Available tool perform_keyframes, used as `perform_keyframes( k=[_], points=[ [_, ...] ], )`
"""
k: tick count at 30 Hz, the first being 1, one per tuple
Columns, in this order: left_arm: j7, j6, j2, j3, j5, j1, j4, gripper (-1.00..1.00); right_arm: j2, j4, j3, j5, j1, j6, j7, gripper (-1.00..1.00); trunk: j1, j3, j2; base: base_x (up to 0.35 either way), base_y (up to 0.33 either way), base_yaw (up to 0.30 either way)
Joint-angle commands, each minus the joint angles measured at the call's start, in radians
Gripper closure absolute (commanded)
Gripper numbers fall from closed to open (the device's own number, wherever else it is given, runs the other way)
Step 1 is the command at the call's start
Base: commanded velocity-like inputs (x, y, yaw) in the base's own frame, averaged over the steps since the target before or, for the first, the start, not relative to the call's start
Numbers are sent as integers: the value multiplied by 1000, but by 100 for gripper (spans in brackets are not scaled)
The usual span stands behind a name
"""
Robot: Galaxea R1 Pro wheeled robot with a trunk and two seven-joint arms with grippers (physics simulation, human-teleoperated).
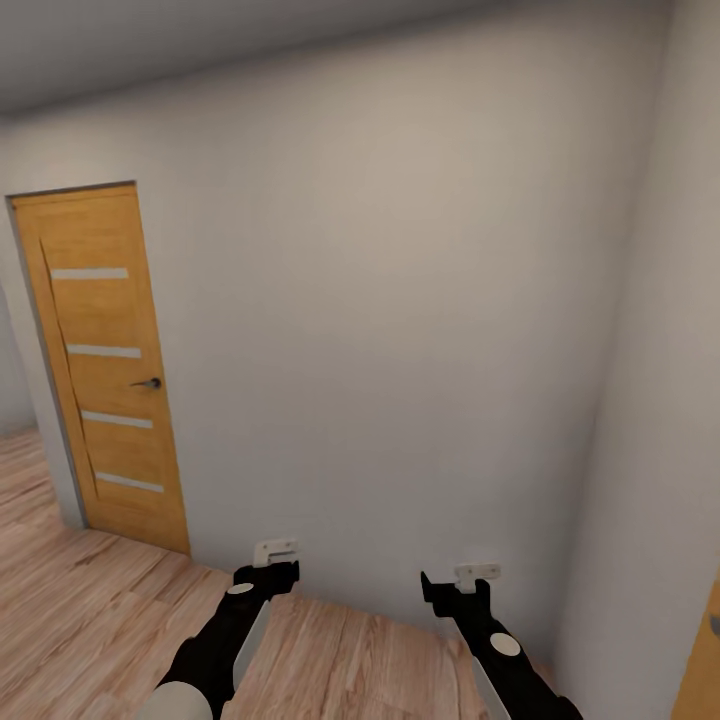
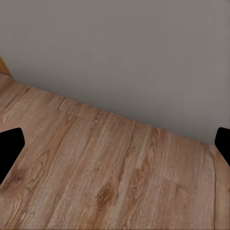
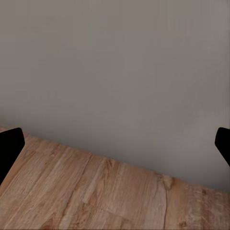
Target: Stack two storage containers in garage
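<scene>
Both jaws are wide apart and hold nothing: left gripper [image 1: 268,566], right gripper [image 1: 462,588]. They face a grey wall [image 1: 400,300], a wooden door [image 1: 105,370] nearby. No boxes here. I think they're light and stiff; grab the thin walls.

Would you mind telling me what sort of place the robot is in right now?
Probably an indoor hallway or room corner of a home. A plain white-grey wall meets a light wood plank floor, and a closed wooden door with pale horizontal strips and a lever handle stands on the left.

Wood door [image 1: 105,370] w/ pale slats & dark handle [image 1: 148,383], set in plain grey wall [image 1: 400,330].
</scene>
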State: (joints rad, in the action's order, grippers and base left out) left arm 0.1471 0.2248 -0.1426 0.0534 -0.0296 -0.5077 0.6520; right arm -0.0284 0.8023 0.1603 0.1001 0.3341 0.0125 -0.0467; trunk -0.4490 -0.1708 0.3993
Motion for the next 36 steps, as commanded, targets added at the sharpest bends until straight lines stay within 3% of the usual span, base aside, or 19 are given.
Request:
perform_keyframes(
  k=[1,8,22,36],
  points=[
    [0,5,-1,3,-3,0,1,-100,1,0,4,10,0,1,-5,-100,-1,0,1,320,0,0],
    [0,5,-1,3,-3,0,1,-100,1,0,4,10,0,1,-5,-100,-1,0,1,269,0,0],
    [0,5,-2,3,-3,0,1,-100,0,0,4,10,0,1,-7,-100,-1,0,1,15,0,2],
    [0,5,-2,3,-3,0,1,-100,0,0,4,10,0,1,-7,-100,-1,0,1,0,0,251]
  ],
)
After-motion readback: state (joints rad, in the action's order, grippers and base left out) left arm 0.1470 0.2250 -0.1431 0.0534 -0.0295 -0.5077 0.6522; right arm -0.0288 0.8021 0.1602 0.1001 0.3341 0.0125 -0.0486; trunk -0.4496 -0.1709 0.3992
